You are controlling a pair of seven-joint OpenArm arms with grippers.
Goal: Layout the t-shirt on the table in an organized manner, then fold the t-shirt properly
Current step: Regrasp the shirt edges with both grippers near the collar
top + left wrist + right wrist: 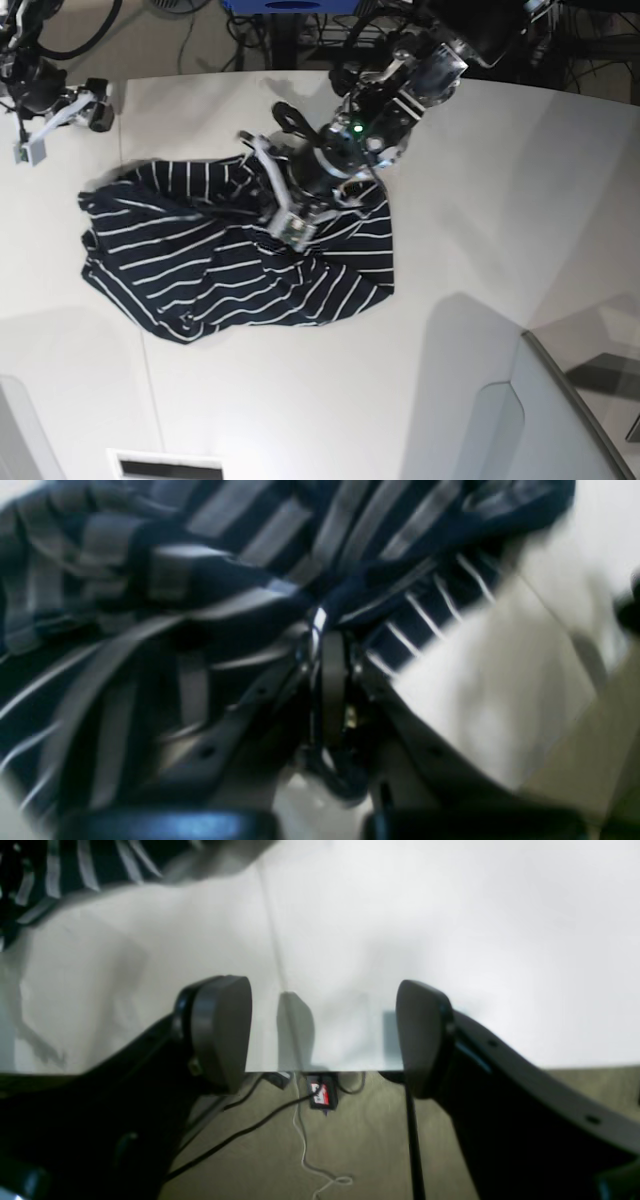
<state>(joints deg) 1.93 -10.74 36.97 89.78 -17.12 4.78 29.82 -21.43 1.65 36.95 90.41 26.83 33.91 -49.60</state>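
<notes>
The t-shirt (pixel 220 270), dark navy with thin white stripes, lies crumpled on the left-middle of the white table (pixel 470 250). My left gripper (pixel 290 222) reaches in from the top right and presses into the shirt's upper right part. In the left wrist view, that gripper (pixel 322 630) is shut on a bunched fold of the striped fabric (pixel 225 555). My right gripper (pixel 50 125) hovers at the table's far left corner, apart from the shirt. In the right wrist view it (pixel 322 1035) stands open with nothing between its fingers (pixel 222 1030), and a shirt edge (pixel 75 865) shows at the upper left.
A thin seam (pixel 272 930) runs across the tabletop under the right gripper, close to the table's edge. Below that edge, cables and a small red-labelled device (pixel 320 1095) lie on the floor. A grey angled panel (pixel 560 420) stands at the lower right.
</notes>
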